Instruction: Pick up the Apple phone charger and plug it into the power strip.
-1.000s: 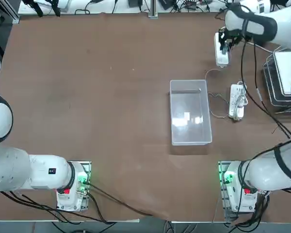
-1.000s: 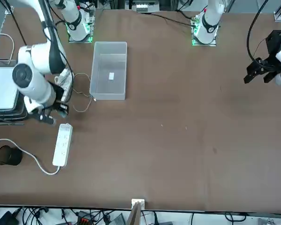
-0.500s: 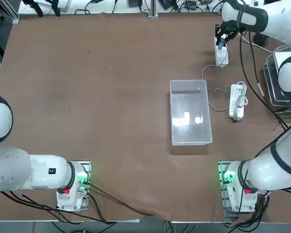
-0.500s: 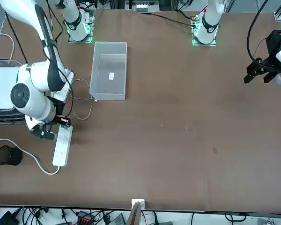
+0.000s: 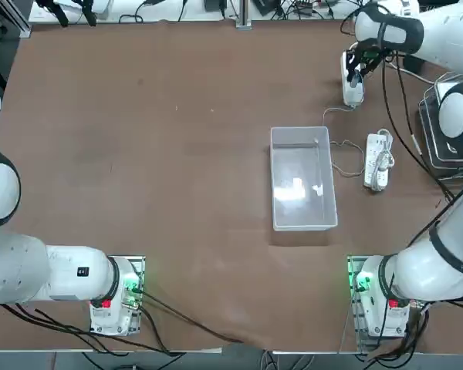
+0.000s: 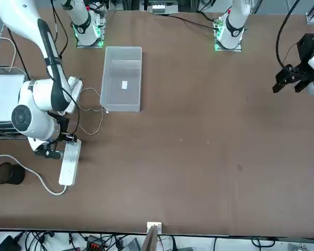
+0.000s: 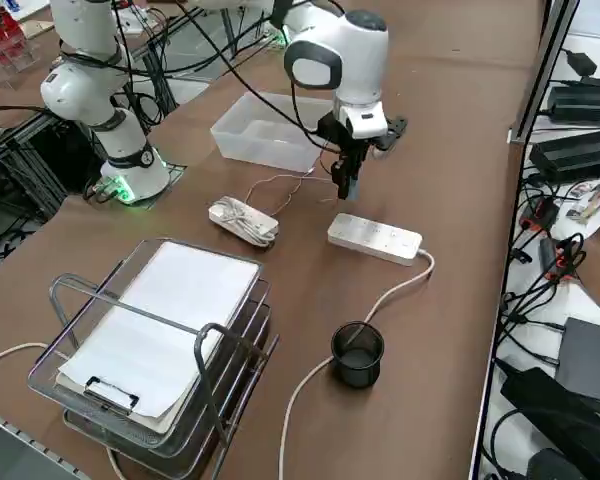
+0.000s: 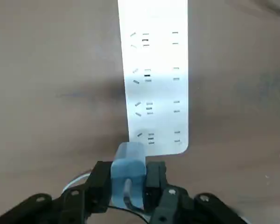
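Light bounced brightly off the clear bin [image 5: 302,181] in the top view; in the right wrist view the tabletop [image 8: 51,116] looked hazy, with soft, blurry shadows beside the power strip [image 8: 161,93]

White Shell, Dark Joints

The right arm [image 5: 447,38] has smooth, rounded white casings, broken by dark grey bands [image 5: 446,250] at the joints. One joint carries a round white cap [image 5: 454,116] ringed in dark grey. Down at the base [image 5: 417,277], near the table's near edge, a green light [image 5: 363,284] glows and a small red patch [image 5: 393,304] shows. The base sits on a pale metal mounting plate [image 5: 355,324].

Loose black cables [image 5: 388,116] run outside the shell, one with a short pale sleeve [image 5: 415,144]. The right gripper [image 8: 129,172], at the table's far right, is black and angular, its linkage dotted with silvery round-headed screws [image 8: 172,191]. The fingers [image 8: 101,182] are black too.
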Controlling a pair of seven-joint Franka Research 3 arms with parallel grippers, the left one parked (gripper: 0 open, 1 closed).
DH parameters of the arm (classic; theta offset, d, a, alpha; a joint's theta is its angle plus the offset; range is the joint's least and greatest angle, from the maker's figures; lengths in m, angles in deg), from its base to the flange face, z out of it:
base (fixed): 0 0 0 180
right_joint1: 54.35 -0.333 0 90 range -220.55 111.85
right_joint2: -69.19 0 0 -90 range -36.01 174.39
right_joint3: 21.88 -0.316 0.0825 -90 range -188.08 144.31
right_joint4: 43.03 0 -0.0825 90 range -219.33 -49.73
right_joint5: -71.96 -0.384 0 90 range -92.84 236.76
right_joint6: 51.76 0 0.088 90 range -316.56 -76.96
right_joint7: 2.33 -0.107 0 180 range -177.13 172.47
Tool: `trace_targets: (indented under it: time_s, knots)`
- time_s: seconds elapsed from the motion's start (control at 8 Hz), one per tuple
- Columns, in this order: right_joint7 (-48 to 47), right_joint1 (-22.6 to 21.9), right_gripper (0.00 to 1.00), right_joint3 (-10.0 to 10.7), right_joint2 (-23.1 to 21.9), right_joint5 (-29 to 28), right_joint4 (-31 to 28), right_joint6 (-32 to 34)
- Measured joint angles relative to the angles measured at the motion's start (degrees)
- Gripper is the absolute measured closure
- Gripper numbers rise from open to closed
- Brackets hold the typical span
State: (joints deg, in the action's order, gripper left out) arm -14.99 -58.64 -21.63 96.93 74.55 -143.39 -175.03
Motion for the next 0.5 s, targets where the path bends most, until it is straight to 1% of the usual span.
trace_targets:
  time_s: [0.25,0.5]
  knots:
    - [0.8,0.4,0.63,0.0,0.4,0.0,-1.7,-2.5]
    - [1.4,0.7,0.63,0.1,0.4,0.0,-2.3,-3.7]
